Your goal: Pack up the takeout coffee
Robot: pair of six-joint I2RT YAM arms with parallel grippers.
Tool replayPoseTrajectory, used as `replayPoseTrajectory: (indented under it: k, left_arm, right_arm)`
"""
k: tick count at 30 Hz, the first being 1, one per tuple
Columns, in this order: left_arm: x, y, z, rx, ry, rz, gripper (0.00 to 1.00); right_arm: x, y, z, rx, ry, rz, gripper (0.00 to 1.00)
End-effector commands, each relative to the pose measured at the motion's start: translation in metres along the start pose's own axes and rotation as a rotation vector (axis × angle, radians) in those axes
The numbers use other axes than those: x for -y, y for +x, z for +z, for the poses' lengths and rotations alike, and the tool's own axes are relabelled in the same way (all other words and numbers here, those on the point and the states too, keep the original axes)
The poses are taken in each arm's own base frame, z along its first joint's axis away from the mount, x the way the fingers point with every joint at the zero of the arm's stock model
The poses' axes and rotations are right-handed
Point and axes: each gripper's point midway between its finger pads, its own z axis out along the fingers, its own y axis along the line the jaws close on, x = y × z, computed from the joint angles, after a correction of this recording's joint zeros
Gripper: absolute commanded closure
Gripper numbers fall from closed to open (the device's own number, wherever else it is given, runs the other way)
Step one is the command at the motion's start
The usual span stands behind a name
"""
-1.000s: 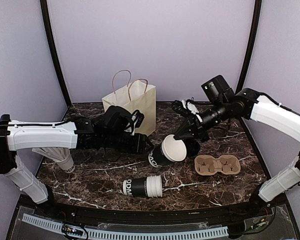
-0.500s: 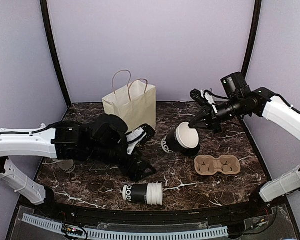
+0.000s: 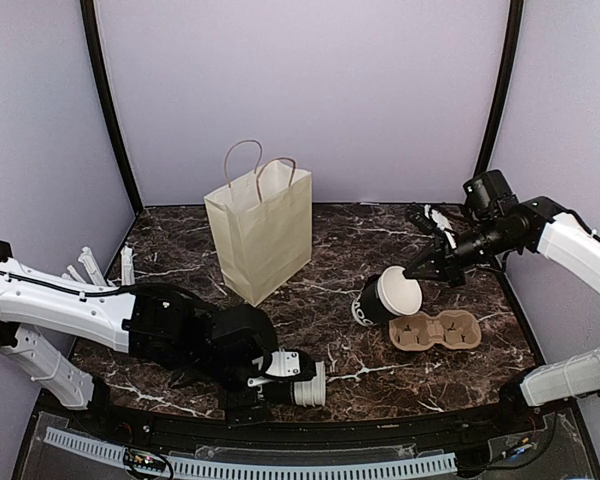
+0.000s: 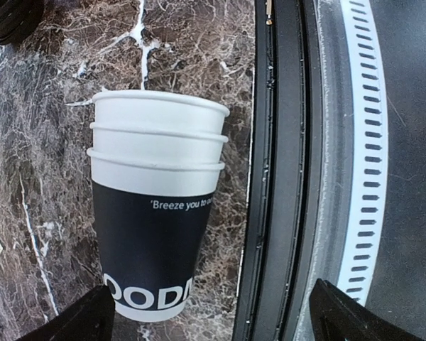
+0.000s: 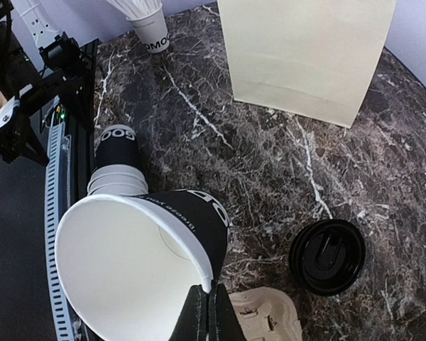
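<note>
Left end effector [image 4: 211,321] released, stacked cups [image 4: 156,213] beside table edge [image 4: 247,142]; right end effector [image 5: 206,312] clamps cup [image 5: 142,263].

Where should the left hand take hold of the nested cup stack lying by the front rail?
Across the black printed body of the cup stack, coming down from above with the open left hand. It lies on its side, so the round wall is exposed; gripping the stepped white rims might pull one cup out.

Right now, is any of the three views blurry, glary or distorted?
Top external: even light, no glare on the marble table. Left wrist: stacked cups sharp, print readable. Right wrist: held cup looms large near the lens; black lid crisp.
</note>
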Motion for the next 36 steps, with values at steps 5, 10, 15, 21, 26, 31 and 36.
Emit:
replayPoseTrajectory:
  k: [5, 10, 15, 21, 26, 31, 36]
  left_arm:
    - [-0.018, 0.001, 0.021, -0.032, -0.112, 0.152, 0.01]
    - [-0.026, -0.001, 0.04, -0.034, -0.143, 0.186, 0.01]
    - [-0.035, -0.004, 0.055, -0.025, -0.147, 0.159, 0.01]
    - [-0.043, 0.003, 0.065, -0.014, -0.143, 0.137, 0.01]
    - [-0.052, 0.002, 0.071, -0.01, -0.178, 0.129, 0.01]
    - [-0.068, 0.001, 0.078, -0.049, -0.218, 0.062, 0.01]
    - [-0.072, 0.003, 0.086, -0.088, -0.207, -0.03, 0.01]
  right_arm:
    - [-0.021, 0.029, 0.014, -0.139, -0.027, -0.04, 1.0]
    - [-0.037, 0.052, 0.033, -0.255, -0.101, -0.046, 1.0]
    - [-0.039, 0.068, 0.045, -0.326, -0.091, -0.068, 1.0]
    - [-0.042, 0.069, 0.052, -0.33, -0.112, -0.068, 1.0]
    - [-0.035, 0.072, 0.063, -0.345, -0.11, -0.049, 1.0]
    - [-0.034, 0.07, 0.067, -0.347, -0.122, -0.043, 1.0]
    - [-0.035, 0.071, 0.066, -0.346, -0.11, -0.047, 0.91]
